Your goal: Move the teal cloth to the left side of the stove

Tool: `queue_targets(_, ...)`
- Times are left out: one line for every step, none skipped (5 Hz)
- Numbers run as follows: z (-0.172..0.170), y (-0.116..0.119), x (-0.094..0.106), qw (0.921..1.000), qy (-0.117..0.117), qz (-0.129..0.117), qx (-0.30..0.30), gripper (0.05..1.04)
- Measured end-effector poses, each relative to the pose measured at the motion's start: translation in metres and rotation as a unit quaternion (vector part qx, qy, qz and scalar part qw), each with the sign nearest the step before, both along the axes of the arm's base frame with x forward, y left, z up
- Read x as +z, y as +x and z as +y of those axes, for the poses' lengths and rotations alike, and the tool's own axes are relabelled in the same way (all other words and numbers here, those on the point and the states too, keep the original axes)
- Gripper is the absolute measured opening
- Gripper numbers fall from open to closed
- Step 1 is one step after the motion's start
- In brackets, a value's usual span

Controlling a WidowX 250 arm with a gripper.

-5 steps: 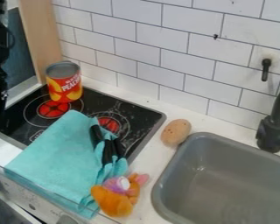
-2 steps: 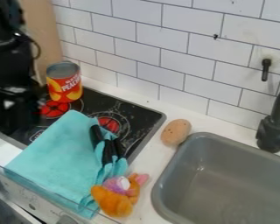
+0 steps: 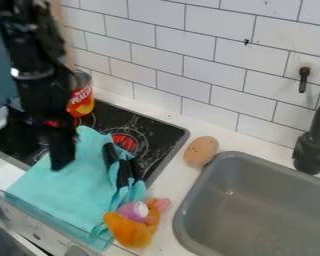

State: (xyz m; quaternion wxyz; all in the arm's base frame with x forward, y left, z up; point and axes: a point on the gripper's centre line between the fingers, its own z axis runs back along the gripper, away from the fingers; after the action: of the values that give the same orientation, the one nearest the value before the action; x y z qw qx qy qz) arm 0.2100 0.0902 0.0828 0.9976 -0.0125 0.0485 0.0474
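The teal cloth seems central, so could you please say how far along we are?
Nothing looks clearly finished: the teal cloth lies partly over the stove, black handles on it. In hand: the pincer is at its upper left, no lift visible. Left: seemingly any moving of the cloth.

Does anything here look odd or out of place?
Yes: a turquoise cloth lies askew over the stovetop, an odd spot for cloth, with an orange plush toy beside it. A dark speck mars the wall tiles.
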Motion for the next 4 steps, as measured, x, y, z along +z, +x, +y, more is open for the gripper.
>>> queue_targets(-0.004, 0.003, -0.013, 0.9995, -0.003, 0.017, -0.027, 1.000)
queue_targets(-0.012, -0.004, -0.024, 0.9983, 0.007, 0.032, -0.048, 1.001)
queue_targets(-0.012, -0.010, -0.032, 0.9975, 0.011, 0.048, -0.051, 1.001)
queue_targets(-0.021, -0.011, -0.048, 0.9954, 0.010, 0.072, -0.062, 1.000)
